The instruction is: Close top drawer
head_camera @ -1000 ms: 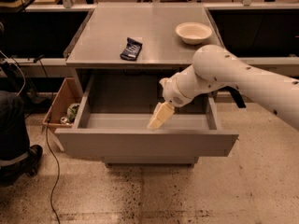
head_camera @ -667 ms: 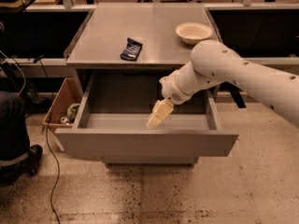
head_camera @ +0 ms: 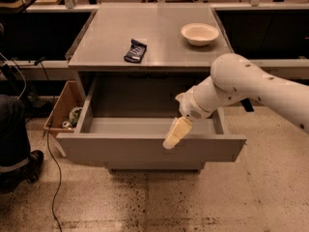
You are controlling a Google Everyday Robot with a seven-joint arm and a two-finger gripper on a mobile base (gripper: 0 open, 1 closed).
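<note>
The top drawer (head_camera: 120, 151) is a wide grey drawer with a plain flat front, pulled far out of the grey cabinet (head_camera: 159, 33). Its grey inside shows nothing in it. My gripper (head_camera: 173, 137) has cream fingers spread wide open, pointing down and to the left. It hangs over the drawer's front edge, right of centre, with its tip at the top rim of the front panel. My white arm (head_camera: 241, 83) reaches in from the right above the drawer's right side.
A cream bowl (head_camera: 200, 34) and a black flat object (head_camera: 135, 50) lie on the cabinet top. A cardboard box (head_camera: 60, 108) with items stands on the floor left of the drawer. A person's leg (head_camera: 12, 139) and a cable (head_camera: 50, 163) are at far left.
My gripper has moved across at about the same height, from over the drawer's inside to the top rim of its front panel. The drawer stays pulled out.
</note>
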